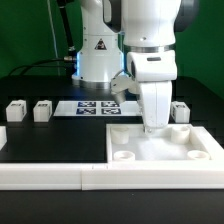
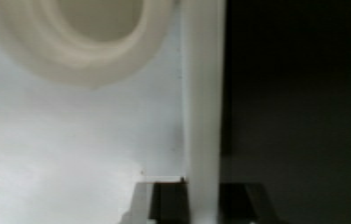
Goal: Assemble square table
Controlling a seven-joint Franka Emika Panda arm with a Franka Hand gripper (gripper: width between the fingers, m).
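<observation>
Green backdrop, black worktop point(image 1: 40, 140). White robot arm point(image 1: 150, 40) stands centre and reaches down onto the large flat white plastic square panel point(image 1: 165, 147). The panel lies flat on the worktop at the exterior view's right, sockets up, its front edge against the long low white rail point(image 1: 45, 178). The marker board point(image 1: 95, 108) lies behind, near the arm's base.

Four legs show, all loose. One small white tagged block leg point(image 1: 15, 110) is at the exterior view's far left, a second leg point(image 1: 42, 110) is near it, and a third leg point(image 1: 180, 110) is just behind the panel. A fourth leg is partly visible, cut off at the exterior view's left edge.

In the wrist view the round socket point(image 2: 92, 30) is empty. The fingers point(image 2: 161, 203) straddle the panel's raised edge and are closed on it from both sides.

Judgement: early stage. The panel is being handled, no visible socket holds a leg, and all the leg fitting is left.
</observation>
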